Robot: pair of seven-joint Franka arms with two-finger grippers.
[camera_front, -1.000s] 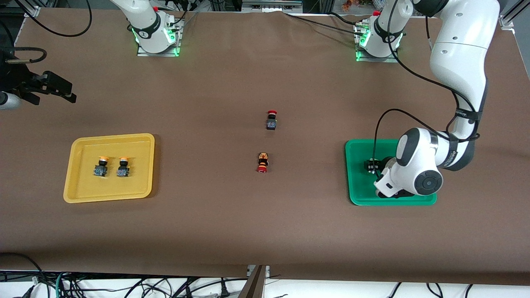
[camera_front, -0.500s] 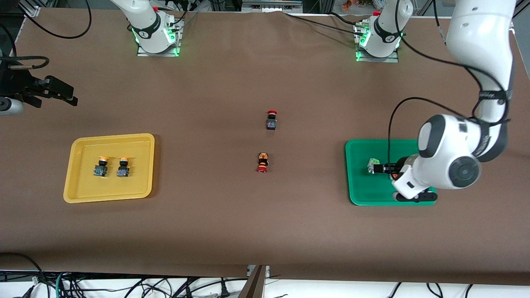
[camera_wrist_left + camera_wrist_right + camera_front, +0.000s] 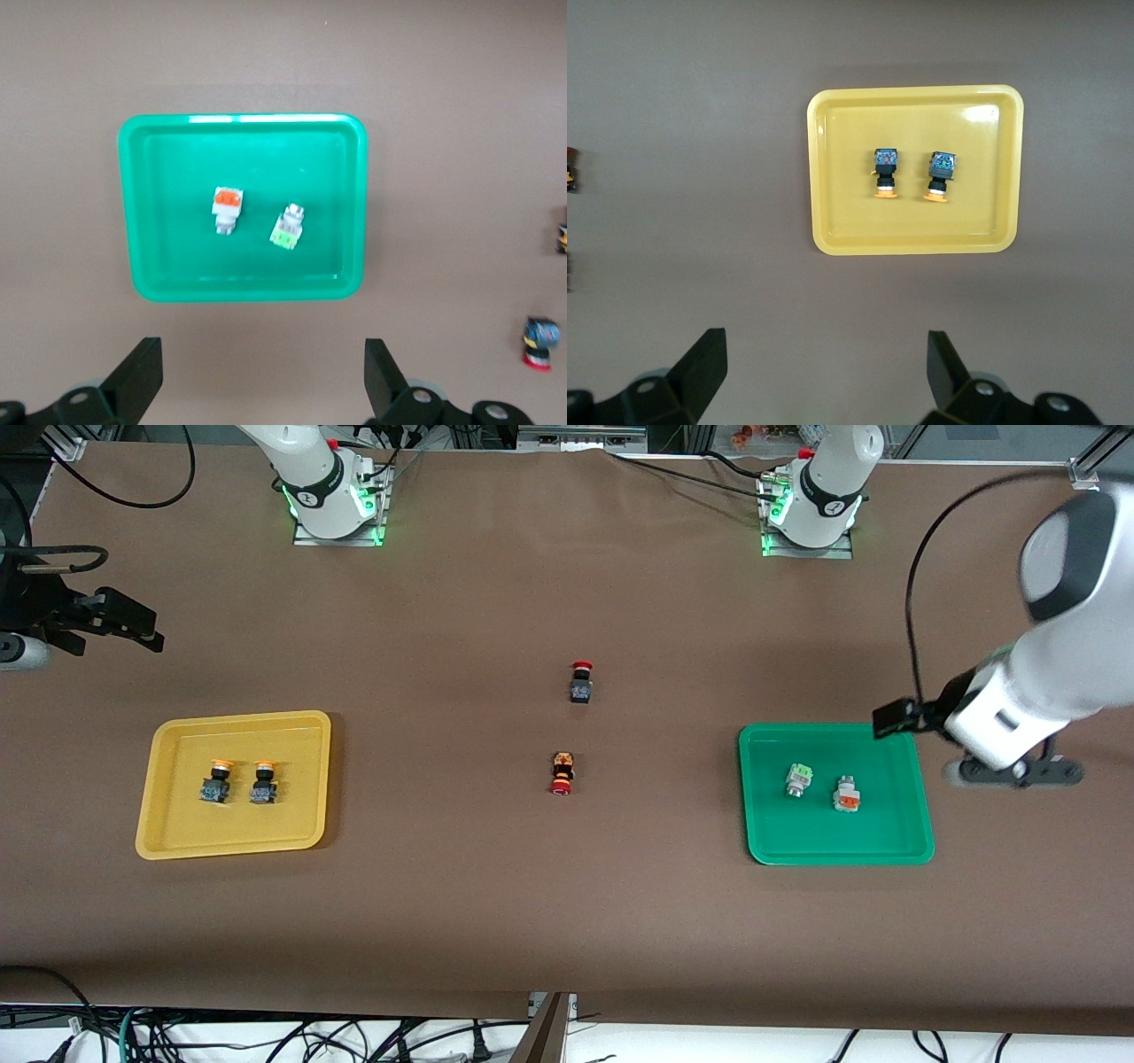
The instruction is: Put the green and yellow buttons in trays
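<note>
Two yellow-capped buttons (image 3: 216, 780) (image 3: 264, 780) lie side by side in the yellow tray (image 3: 235, 718), also seen in the right wrist view as buttons (image 3: 886, 171) (image 3: 941, 175) in the tray (image 3: 824, 177). The green tray (image 3: 755, 815) holds a green-faced silver button (image 3: 798, 779) and an orange-faced one (image 3: 846, 794); the left wrist view shows them (image 3: 287, 227) (image 3: 228, 210) in the tray (image 3: 142, 204). My left gripper (image 3: 897, 717) (image 3: 261, 379) hangs open and empty, high over that tray's corner. My right gripper (image 3: 133, 622) (image 3: 824, 372) waits open and empty above bare table at the right arm's end.
Two red-capped buttons rest mid-table between the trays: one with a black-blue body (image 3: 581, 682), one with an orange-black body (image 3: 562, 772) nearer the front camera. Cables hang below the table's near edge.
The left arm has lifted up and away from the green tray toward its own end of the table, uncovering both silver buttons lying in it. The right gripper barely shifted.
</note>
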